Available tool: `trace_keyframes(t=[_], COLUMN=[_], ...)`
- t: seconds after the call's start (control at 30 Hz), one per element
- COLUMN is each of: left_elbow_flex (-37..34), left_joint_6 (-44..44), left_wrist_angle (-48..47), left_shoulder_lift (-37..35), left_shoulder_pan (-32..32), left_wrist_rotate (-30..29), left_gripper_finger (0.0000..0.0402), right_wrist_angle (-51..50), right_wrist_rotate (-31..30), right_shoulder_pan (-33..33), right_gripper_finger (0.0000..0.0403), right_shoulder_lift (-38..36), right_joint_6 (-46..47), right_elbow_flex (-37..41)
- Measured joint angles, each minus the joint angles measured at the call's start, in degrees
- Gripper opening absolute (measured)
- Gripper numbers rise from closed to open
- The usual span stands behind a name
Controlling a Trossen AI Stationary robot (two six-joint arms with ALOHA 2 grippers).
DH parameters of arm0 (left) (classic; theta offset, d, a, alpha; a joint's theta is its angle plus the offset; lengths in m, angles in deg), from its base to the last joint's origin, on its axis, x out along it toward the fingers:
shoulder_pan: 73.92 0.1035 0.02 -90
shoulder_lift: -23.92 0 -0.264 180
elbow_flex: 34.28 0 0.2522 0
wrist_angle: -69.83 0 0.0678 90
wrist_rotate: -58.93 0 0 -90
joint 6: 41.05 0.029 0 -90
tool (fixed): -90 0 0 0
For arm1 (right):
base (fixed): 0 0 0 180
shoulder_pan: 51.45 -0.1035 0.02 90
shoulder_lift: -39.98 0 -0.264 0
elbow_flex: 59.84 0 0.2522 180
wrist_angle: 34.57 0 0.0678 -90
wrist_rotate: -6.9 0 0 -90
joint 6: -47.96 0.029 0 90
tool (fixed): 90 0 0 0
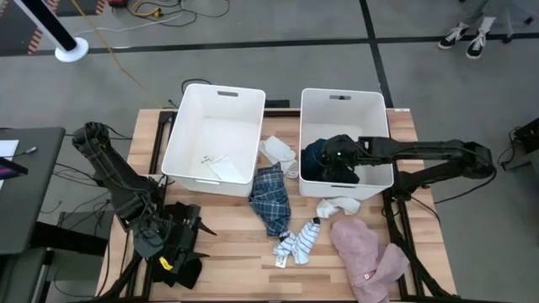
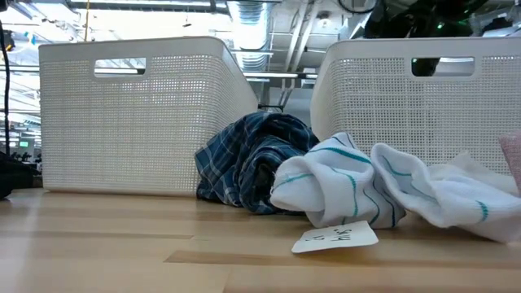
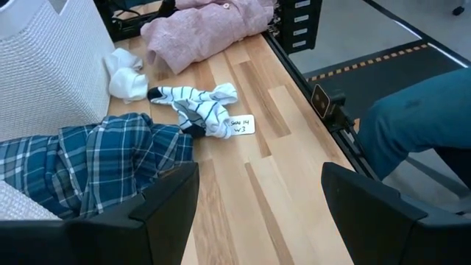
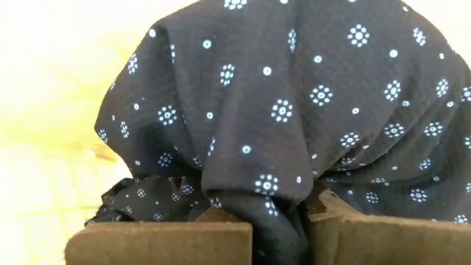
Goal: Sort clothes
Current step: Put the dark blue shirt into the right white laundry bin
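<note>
Judging from how the garments lie, we rate the sorting as early: one piece is going into a tub and most remain on the wooden table (image 1: 236, 252).

Containers. We note two large white perforated plastic tubs side by side. The left tub (image 1: 215, 135) holds only a small white item, perhaps a sock or a tag; we cannot tell which. The right tub (image 1: 345, 105) holds the soft navy dotted garment (image 4: 294, 110), with dark cloth beneath it that may be the black garment.

Grippers. The right gripper (image 1: 341, 157) sits inside the right tub, jaws pressed together and pinching a fold of the navy dotted garment. The left gripper (image 1: 173, 240) waits at seven o'clock above the table, jaws spread, holding nothing.

Outstanding on the table:
- blue plaid cloth garment (image 1: 271, 198), at the centre between the tubs' near corners
- blue-white striped socks (image 1: 296, 242), with a paper tag, at six o'clock
- small white socks (image 1: 338, 205), just beside the right tub's near wall
- pink fleecy garment (image 1: 366, 257), at five o'clock
- another white piece (image 1: 278, 151) between the tubs
</note>
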Motion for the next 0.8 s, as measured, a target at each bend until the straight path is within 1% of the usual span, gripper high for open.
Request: trace_keyframes(t=[0.33,0.47,0.63,0.8], left_elbow_flex=[0.0,0.0,0.0,0.0], left_joint_6=[0.0,-0.2,-0.2,-0.2], left_wrist_angle=[0.0,0.0,0.0,-0.1], left_shoulder_lift=[0.0,0.0,0.0,0.0], left_shoulder_pan=[0.0,0.0,0.0,0.0], left_wrist_rotate=[0.0,0.0,0.0,0.0], left_gripper_finger=[0.0279,0.0279,0.0279,0.0279], right_wrist_angle=[4.2,6.0,7.0,7.3], right_wrist_rotate=[6.5,9.3,10.6,10.8], right_shoulder_pan=[2.2,2.8,2.7,2.3], right_gripper_finger=[0.0037,0.0043,0.0079,0.0143], right_shoulder_lift=[11.4,13.9,12.8,7.7], right_joint_6=[-0.7,-1.1,-0.7,-0.6], right_elbow_flex=[-0.1,-0.1,0.0,-0.7])
